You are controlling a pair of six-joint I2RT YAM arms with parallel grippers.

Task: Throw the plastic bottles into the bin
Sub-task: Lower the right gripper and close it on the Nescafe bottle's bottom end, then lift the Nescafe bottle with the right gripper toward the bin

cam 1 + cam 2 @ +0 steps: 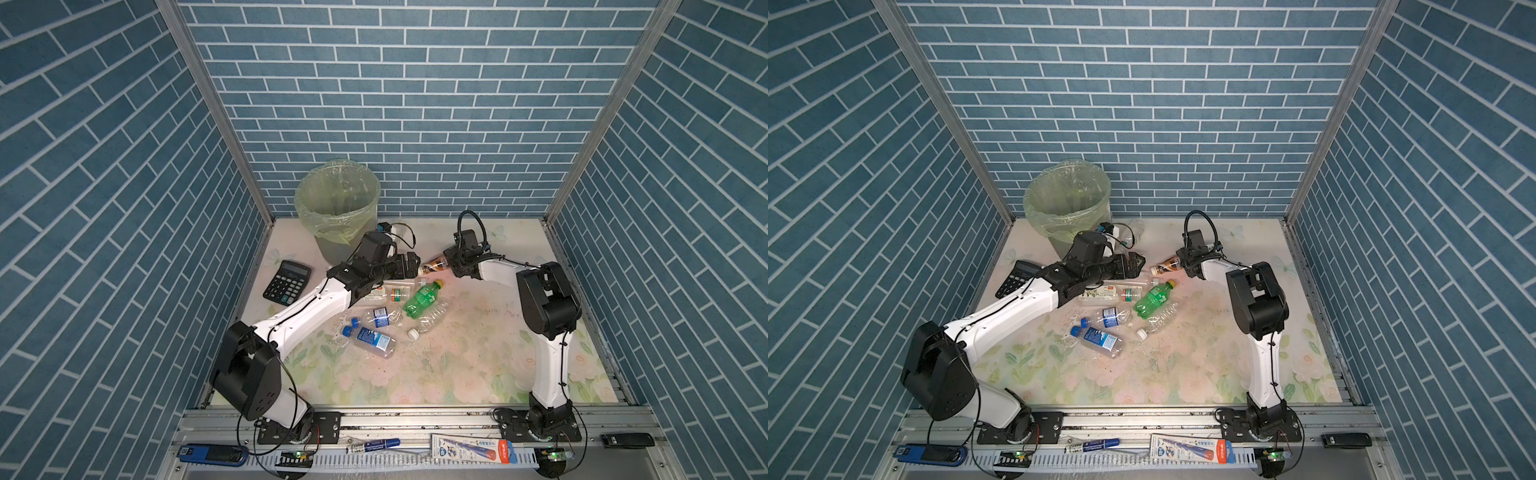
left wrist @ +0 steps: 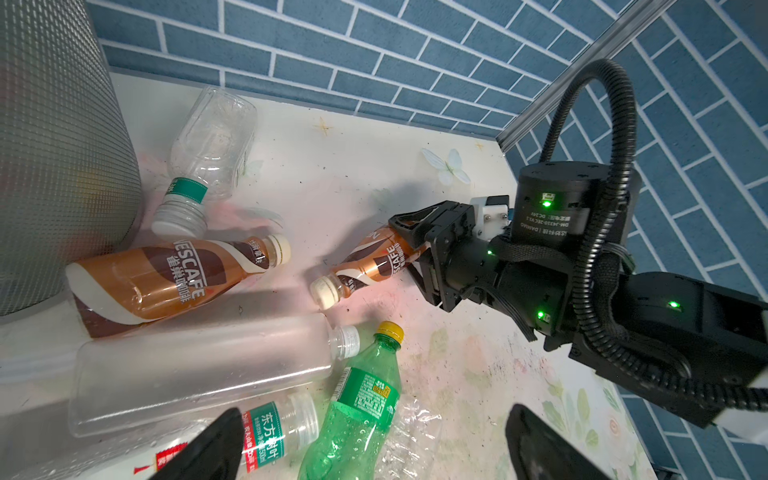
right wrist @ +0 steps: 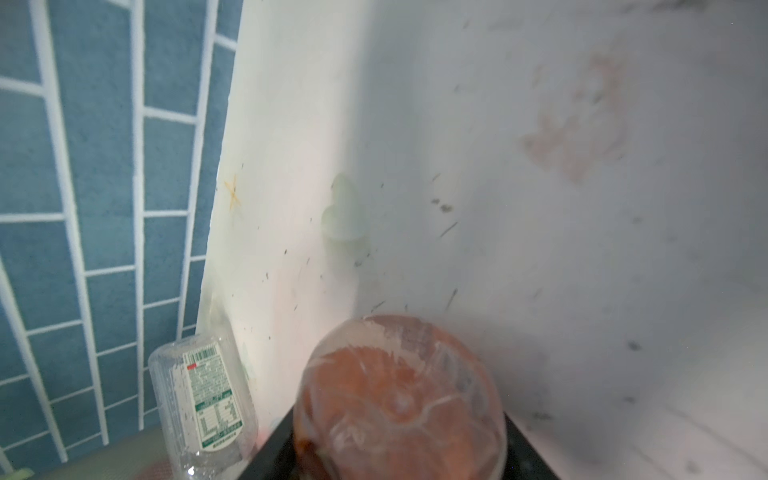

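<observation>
My right gripper [image 1: 451,262] [image 2: 409,245] is shut on the base end of a brown-wrapped bottle [image 1: 434,264] [image 1: 1168,264] [image 2: 372,266] [image 3: 399,399], which tilts with its white cap low near the table. My left gripper [image 1: 413,266] [image 1: 1138,264] [image 2: 374,449] stands open just left of that cap, above a green bottle [image 1: 422,297] [image 2: 357,407]. Around it lie a second brown bottle [image 2: 166,278], a frosted clear bottle [image 2: 199,370] and a clear bottle with a green band [image 2: 208,145] [image 3: 203,395]. Blue-labelled bottles [image 1: 372,338] lie nearer the front. The bin [image 1: 336,199] [image 1: 1067,195] stands at the back left.
A black calculator [image 1: 286,281] [image 1: 1017,276] lies left of the left arm. The brick walls [image 1: 415,124] close in the back and both sides. On the front rail [image 1: 415,419] lie a marker [image 1: 374,444], a flat box [image 1: 469,451] and a blue tool [image 1: 212,453].
</observation>
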